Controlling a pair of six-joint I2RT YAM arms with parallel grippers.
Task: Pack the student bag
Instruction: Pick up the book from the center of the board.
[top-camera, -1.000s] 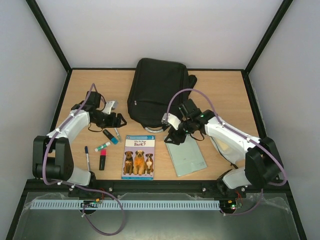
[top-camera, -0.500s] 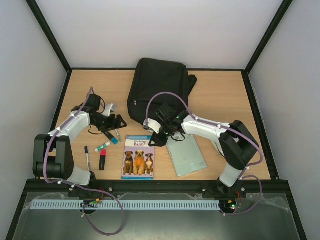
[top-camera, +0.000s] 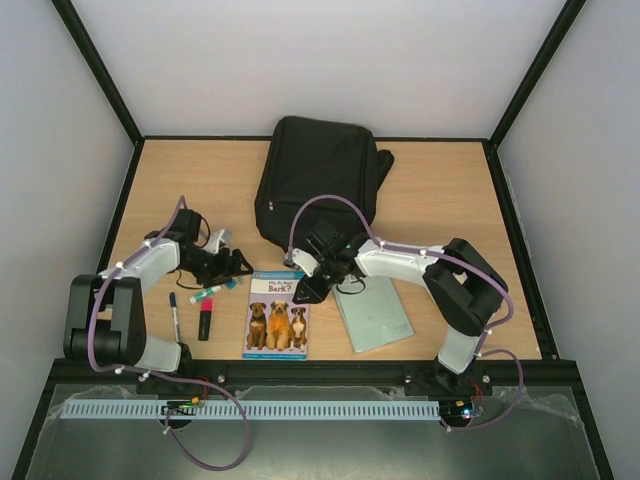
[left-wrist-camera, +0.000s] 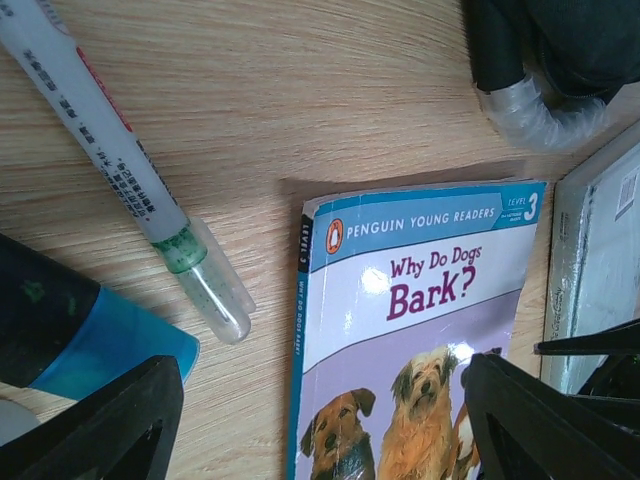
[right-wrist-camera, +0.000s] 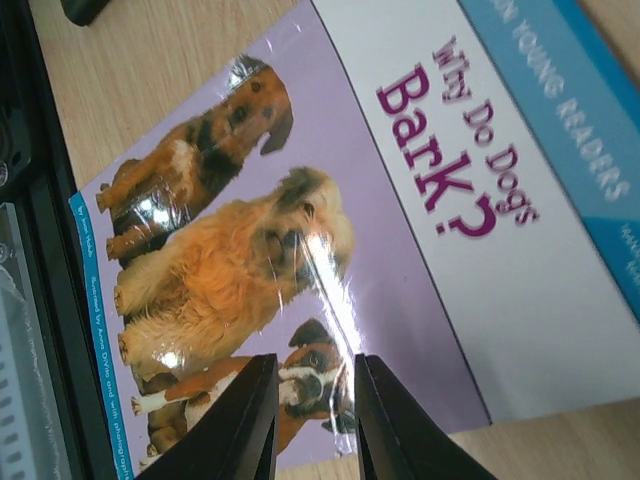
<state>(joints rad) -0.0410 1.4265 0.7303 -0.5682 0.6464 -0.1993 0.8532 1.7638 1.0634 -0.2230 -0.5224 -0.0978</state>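
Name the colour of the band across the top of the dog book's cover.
Blue band with white lettering; left wrist view shows it best.

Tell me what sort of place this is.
Probably a robot test booth, not a classroom: a wooden table boxed in by blank white walls, two arms bolted at its near edge, and a backpack, book and pens laid out.

We looked down from a fixed camera high above the near side of the table (top-camera: 440, 190), facing the far end and taking in the whole surface. Our left wrist camera sat very close over the wood, aimed down at the top edge of the dog book (left-wrist-camera: 420, 330). Our right wrist camera hung equally close over that book's cover, which all three views shared
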